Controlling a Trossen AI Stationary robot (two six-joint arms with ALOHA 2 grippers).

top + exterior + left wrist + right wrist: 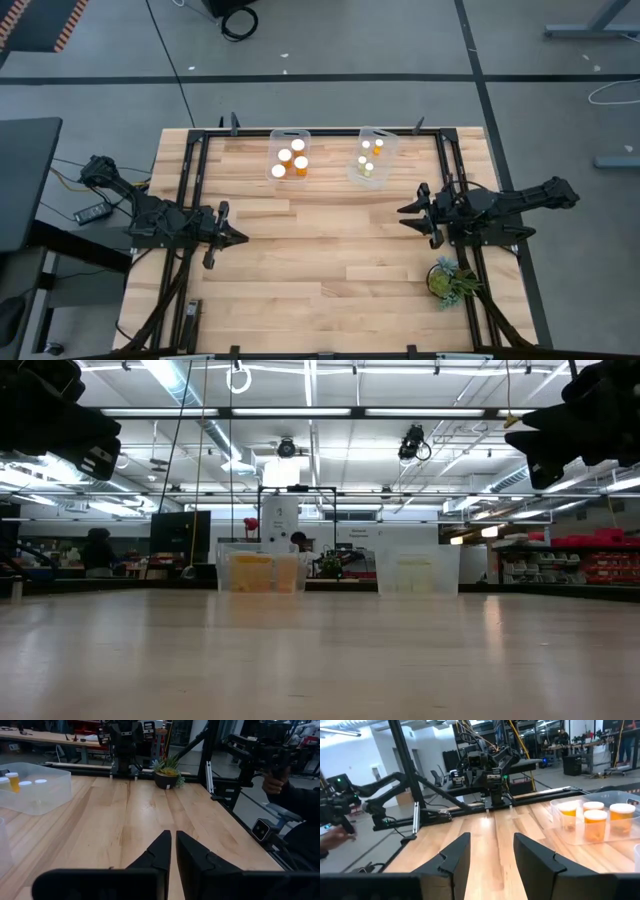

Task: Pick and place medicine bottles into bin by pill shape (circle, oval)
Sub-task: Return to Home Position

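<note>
Four larger orange bottles with white caps (291, 158) stand in a clear bin (289, 136) at the table's far side, left of centre; they also show in the right wrist view (594, 822). Several much smaller bottles (368, 160) stand in a second clear bin (383, 137) to its right, and show in the left wrist view (15, 781). My left gripper (241, 238) is shut and empty at the table's left side. My right gripper (403, 216) is open and empty at the right side. Both hang above the table.
A small potted plant (450, 279) stands near the table's right near corner. Black frame rails (190, 180) run along the table's sides. A person's hand (272, 782) shows beyond the table's near edge. Bare wood lies between the grippers (320, 240).
</note>
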